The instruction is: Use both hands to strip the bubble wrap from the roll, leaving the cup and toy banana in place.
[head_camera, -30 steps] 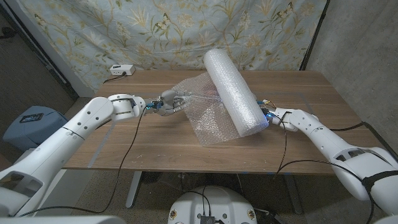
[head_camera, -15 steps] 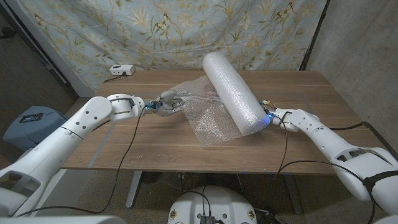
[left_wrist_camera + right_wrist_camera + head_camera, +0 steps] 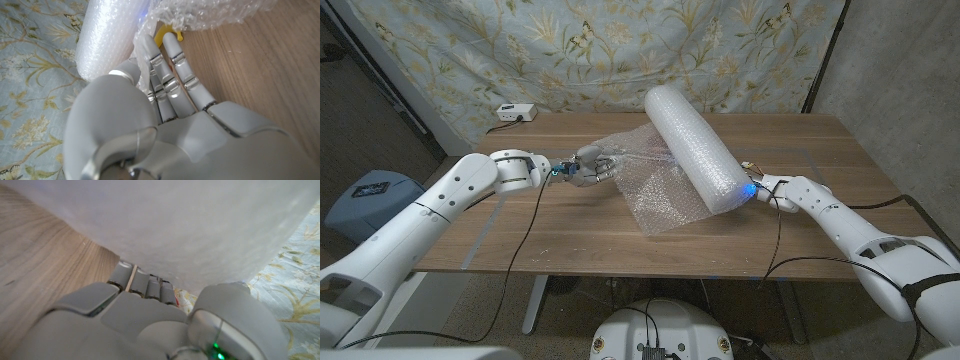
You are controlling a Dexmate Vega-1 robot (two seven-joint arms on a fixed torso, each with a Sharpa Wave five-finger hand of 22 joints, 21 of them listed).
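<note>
Partway through: the left hand [image 3: 585, 167], centre-left, pinches the loose bubble wrap [image 3: 655, 190] sheet, while the right hand [image 3: 757, 188] seems to grip the near end of the roll [image 3: 692, 146], still mostly wound.

One roll of bubble wrap [image 3: 694, 148] lies on one wooden bench [image 3: 570, 235], with one loose sheet [image 3: 655, 190] drawn off it. One toy banana [image 3: 163, 35] — a single yellow piece — shows under the wrap in the left wrist view. One small white box [image 3: 516, 112] sits at the far edge. Two robot hands: left hand [image 3: 586, 166] and right hand [image 3: 760, 188] — one per side.
</note>
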